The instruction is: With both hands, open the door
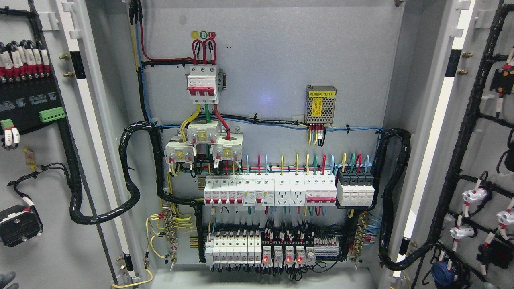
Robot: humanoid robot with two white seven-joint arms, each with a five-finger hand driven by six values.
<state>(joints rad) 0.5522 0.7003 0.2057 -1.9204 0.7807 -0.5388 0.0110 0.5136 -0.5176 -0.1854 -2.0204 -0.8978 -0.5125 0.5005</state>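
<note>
- Grey metal left door (48,168) and right door (482,160) stand swung wide, baring the wired cabinet (273,60).
- Left robot hand (7,279) barely shows at lower left; its grip cannot be told.

A grey metal back panel (281,52) fills the view, evenly and brightly lit.

Only dark fingertips of my left robot hand (7,279) show at the lower left corner; the frame cuts off the rest, so its grip cannot be judged. Both open doors, the left door (36,168) and right door (482,160), run past the picture's edges. Print on the yellow-labelled power module (320,105) is too small to read.
</note>
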